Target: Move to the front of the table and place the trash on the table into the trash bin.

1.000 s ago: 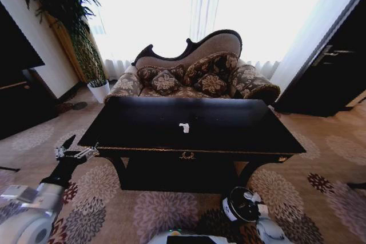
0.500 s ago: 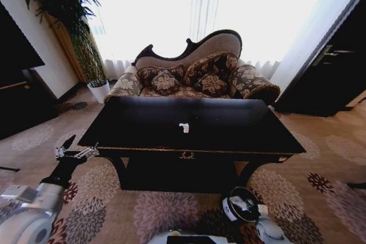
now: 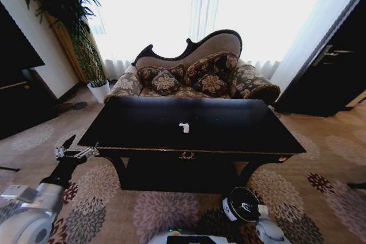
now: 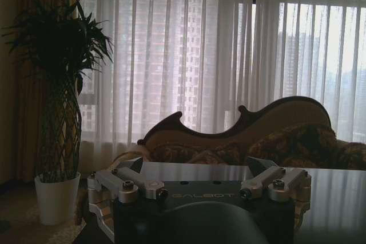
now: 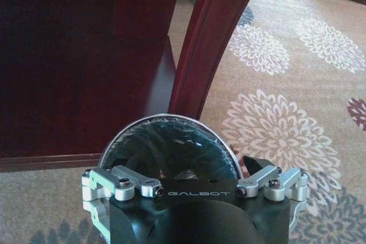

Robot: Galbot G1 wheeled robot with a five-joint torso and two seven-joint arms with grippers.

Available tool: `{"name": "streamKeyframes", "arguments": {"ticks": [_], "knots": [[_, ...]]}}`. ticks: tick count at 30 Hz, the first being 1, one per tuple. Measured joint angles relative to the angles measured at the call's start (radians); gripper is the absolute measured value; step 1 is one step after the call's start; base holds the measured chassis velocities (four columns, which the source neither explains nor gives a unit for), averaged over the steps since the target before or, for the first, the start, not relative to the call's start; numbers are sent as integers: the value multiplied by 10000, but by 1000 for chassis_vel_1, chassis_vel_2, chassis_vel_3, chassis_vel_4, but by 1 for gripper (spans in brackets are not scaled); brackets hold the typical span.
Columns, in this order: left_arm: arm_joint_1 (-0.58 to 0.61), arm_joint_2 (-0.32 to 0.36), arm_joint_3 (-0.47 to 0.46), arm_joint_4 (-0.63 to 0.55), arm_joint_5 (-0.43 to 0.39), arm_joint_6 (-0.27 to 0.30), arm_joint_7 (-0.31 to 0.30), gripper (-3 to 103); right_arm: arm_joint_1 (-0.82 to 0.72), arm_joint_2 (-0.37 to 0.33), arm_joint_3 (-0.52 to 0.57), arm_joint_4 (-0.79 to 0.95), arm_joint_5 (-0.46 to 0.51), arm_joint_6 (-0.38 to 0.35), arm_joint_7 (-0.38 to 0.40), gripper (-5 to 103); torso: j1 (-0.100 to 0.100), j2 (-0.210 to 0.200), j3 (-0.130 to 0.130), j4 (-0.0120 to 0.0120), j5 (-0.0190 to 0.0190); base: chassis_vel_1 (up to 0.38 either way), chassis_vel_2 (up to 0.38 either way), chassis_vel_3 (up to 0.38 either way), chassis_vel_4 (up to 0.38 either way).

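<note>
Ornate patterned sofa (image 3: pixel 194 72) under bright sheer-curtained windows (image 3: pixel 200 4). Tall potted plant (image 3: pixel 74 27) left of sofa, dark door (image 3: pixel 334 67) right of sofa. Floral-medallion carpet (image 3: pixel 320 175) in front of sofa.

The glossy black table (image 3: pixel 229 127) has gold trim. One small white crumpled tissue (image 3: pixel 184 127) lies near its middle. The dark round bin (image 3: pixel 242 204) stands on the carpet before the table, open.
</note>
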Motion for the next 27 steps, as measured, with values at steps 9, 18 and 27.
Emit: {"name": "streamKeyframes", "arguments": {"ticks": [9,18,27], "knots": [[0,0,0,0,0,0,0,100,-1211,206,344,1126,236,1007,-796,100,0,0,0,-2,0,0,0,0,0],[0,0,0,0,-1,0,0,100,-2982,582,1039,2831,501,2495,-2160,100,0,1,-1,-2,0,0,0,0,0],[0,0,0,0,0,0,0,100,-4144,1091,1972,4693,638,2699,-2544,100,0,0,0,-1,0,0,0,0,0]]}}
